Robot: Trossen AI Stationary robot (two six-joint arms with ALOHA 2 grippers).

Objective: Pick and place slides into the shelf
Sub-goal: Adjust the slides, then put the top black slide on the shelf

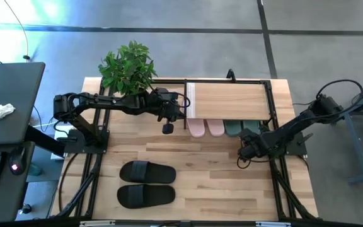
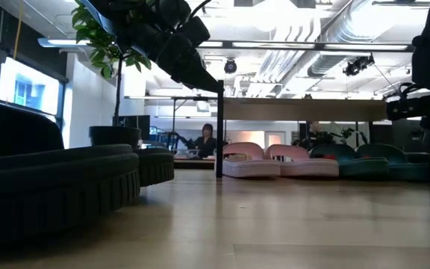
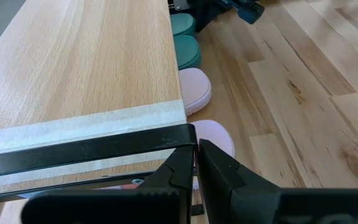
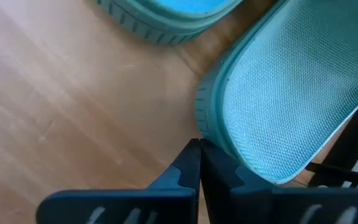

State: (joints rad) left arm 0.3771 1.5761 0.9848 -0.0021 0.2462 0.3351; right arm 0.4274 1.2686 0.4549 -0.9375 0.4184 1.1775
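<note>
Two dark, slender jointed arms (image 1: 106, 104) trailing black cables, with matte-black angular jaws.

No legible text, label, brand, number or sign appears in any view. The shelf (image 1: 229, 99) top, the slides (image 1: 214, 128) beneath it, the counter (image 1: 219, 176) and both arms carry no readable markings. Fixtures in the room beyond are too distant and blurred to read.
</note>
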